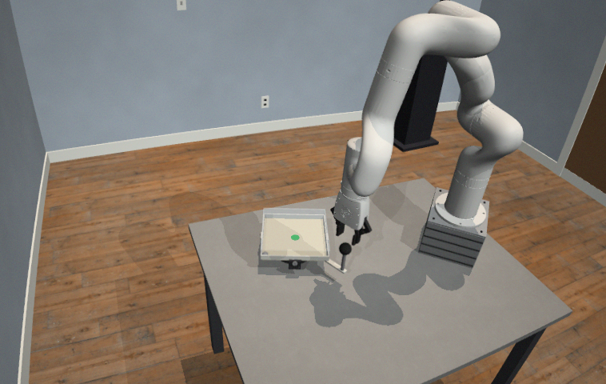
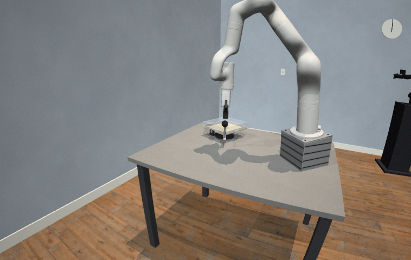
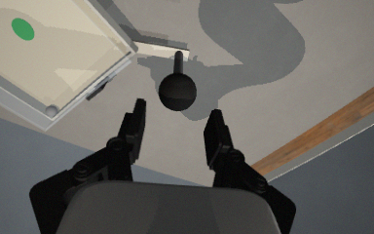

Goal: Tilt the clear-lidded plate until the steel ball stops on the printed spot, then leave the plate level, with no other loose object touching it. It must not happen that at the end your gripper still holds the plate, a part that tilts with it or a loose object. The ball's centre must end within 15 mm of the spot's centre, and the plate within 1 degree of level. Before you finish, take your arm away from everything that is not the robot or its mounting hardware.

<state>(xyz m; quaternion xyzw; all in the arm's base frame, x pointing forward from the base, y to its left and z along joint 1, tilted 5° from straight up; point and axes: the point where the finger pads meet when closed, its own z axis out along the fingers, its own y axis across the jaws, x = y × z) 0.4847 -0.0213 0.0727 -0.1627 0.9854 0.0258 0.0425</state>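
Observation:
The clear-lidded plate (image 1: 295, 234) sits on a small black pivot on the table, its floor cream with a green spot (image 1: 295, 237) near the middle. The plate also shows in the wrist view (image 3: 48, 58) with the spot (image 3: 22, 29). The steel ball (image 3: 52, 110) lies in a corner of the plate, far from the spot. A black ball-topped handle (image 1: 345, 249) stands upright on a white tab at the plate's right side; it also shows in the wrist view (image 3: 177, 91). My gripper (image 1: 351, 232) hangs just above the knob, open and empty, fingers either side of it and short of touching.
The arm's grey stacked base (image 1: 455, 232) stands on the table to the right of the plate. A black pedestal (image 2: 401, 138) with a small camera arm stands on the floor beyond the table.

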